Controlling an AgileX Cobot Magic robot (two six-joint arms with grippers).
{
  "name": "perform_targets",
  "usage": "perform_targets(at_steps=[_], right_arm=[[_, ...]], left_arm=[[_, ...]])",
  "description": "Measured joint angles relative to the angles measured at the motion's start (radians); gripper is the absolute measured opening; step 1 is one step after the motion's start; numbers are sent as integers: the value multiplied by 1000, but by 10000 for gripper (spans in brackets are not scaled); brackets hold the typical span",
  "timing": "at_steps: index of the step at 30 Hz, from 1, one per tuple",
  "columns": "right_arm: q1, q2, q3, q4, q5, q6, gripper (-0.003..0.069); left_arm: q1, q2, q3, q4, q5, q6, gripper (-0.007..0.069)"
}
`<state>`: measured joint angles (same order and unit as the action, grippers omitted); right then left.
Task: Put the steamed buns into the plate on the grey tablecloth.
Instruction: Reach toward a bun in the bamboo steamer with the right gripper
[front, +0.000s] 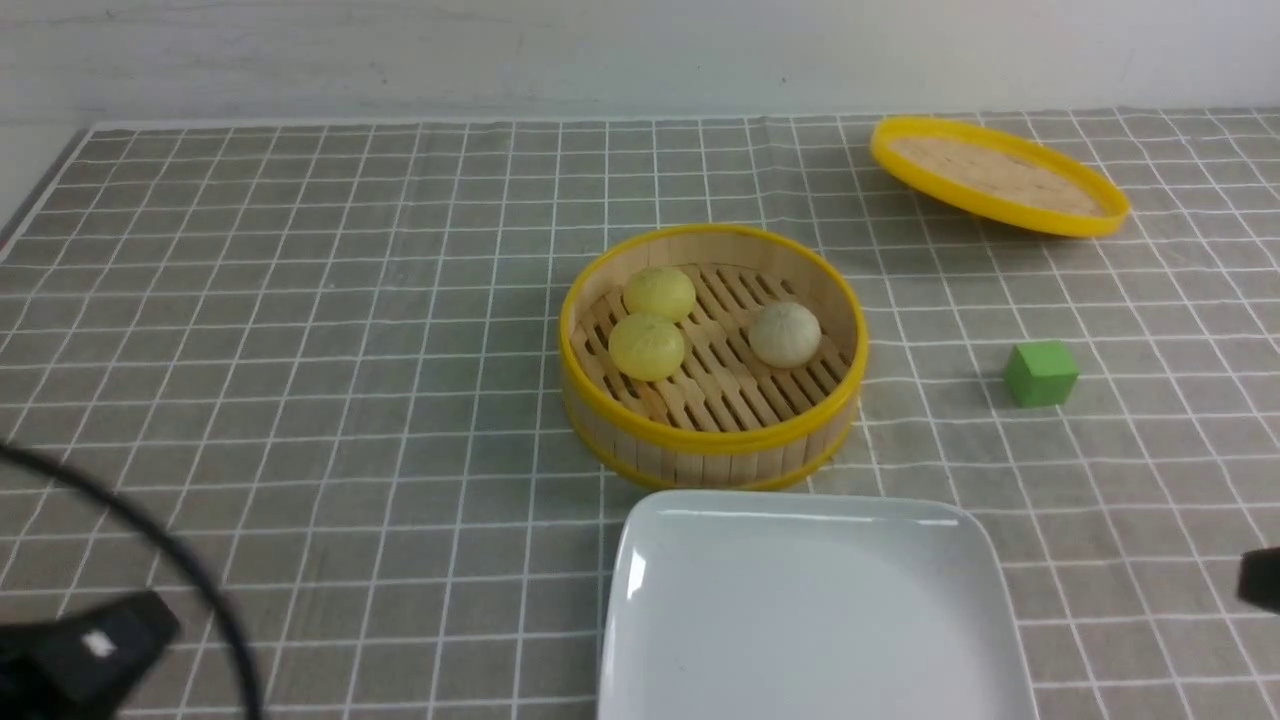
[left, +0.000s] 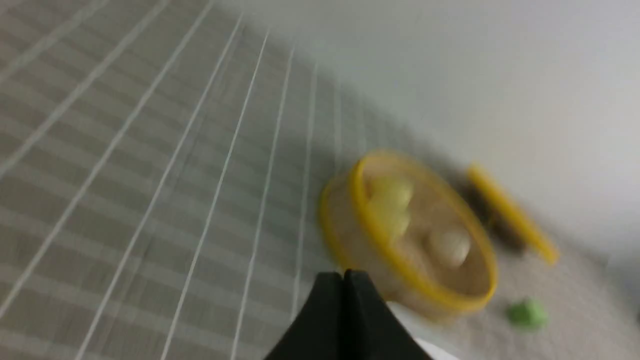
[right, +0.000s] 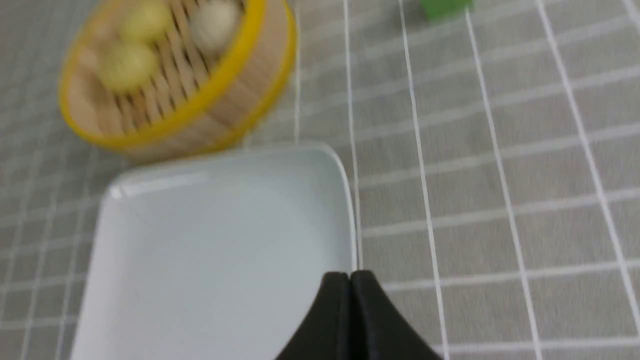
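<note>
**Task items.** Steamed buns (front: 647, 345): 3 pcs, all inside the bamboo steamer basket (front: 700, 465), resting on its slatted floor. 2 pale yellow buns sit just beside each other on the robot's left side of the basket. The beige-white bun (front: 785, 334) sits apart from them, toward the right side. None is on the plate yet.

**Plate.** White square plate (front: 800, 502) lies on the grey tablecloth (front: 300, 350), nearer the robot than the basket. Its far rim is just beside the basket's near wall.

**Other items.** Yellow-rimmed round lid (front: 1000, 175) sits far right on the worktop, one edge tilted up. Green cube (front: 1041, 373) is right of the basket, well apart from it.

**Grippers.** Left gripper (left: 343, 274): fingers pressed tip to tip, nothing held. Right gripper (right: 350, 275): same. In the front view both show only at the near corners, well apart from the basket. Wrist views are blurred.
</note>
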<state>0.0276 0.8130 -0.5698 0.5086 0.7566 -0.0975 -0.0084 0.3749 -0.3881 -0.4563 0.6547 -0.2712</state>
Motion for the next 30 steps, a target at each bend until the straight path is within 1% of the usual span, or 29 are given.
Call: perform_targets(at_steps=[1,2,3,5,6,8,11,12,14,15,16,17,18,19,21,22,23,24,25,26,27,28,29,30], right_arm=[[0,69,-26,23,27,-27,-14],[0,166,-72,83,59,-125,-14],[0,221,-104,131,73,-196,-13],[0,318,-170,219,94,-335,-8],[0,409,-239,287,116,-428,-3],[0,492,-305,334,140,-491,2],[6,624,-417,373,184,-525,13],[20,705,-492,377,210,-528,21],[60,810,-603,367,248,-528,33],[100,868,-672,347,267,-528,40],[100,878,-684,342,270,-528,41],[151,943,-769,300,284,-514,48],[175,979,-819,269,291,-496,54],[209,1040,-910,206,301,-445,61],[243,1106,-1016,123,310,-375,74],[263,1150,-1094,56,318,-297,87],[274,1183,-1155,0,323,-240,100],[276,1196,-1167,-11,324,-229,106],[287,1237,-1257,-98,327,-157,132],[292,1264,-1307,-145,328,-113,154],[294,1269,-1317,-154,328,-98,158],[297,1289,-1352,-184,328,-72,184],[302,1325,-1411,-226,329,-42,232],[304,1346,-1439,-238,329,-31,262]], left_arm=[[0,70,-33,-8,101,9,2],[0,176,-75,-12,196,37,2],[0,237,-106,-12,246,66,2],[0,324,-158,-14,298,124,2],[0,397,-199,-15,316,178,2],[0,455,-232,-16,322,216,2],[0,515,-262,-16,321,237,2],[0,536,-274,-16,321,242,2],[0,557,-282,-16,319,244,2],[0,558,-282,-17,317,244,2],[0,558,-282,-17,317,244,2],[0,558,-282,-17,314,244,3],[0,558,-282,-17,312,244,3],[0,558,-282,-17,310,244,5],[0,558,-282,-17,310,244,9],[0,558,-282,-17,309,244,13],[0,558,-282,-17,309,244,15],[0,558,-282,-17,309,244,15],[0,558,-282,-17,309,244,17],[0,558,-282,-17,309,244,17],[0,558,-282,-17,309,244,19],[0,558,-282,-17,309,244,20],[0,558,-282,-17,309,244,22],[0,558,-282,-17,309,244,24]])
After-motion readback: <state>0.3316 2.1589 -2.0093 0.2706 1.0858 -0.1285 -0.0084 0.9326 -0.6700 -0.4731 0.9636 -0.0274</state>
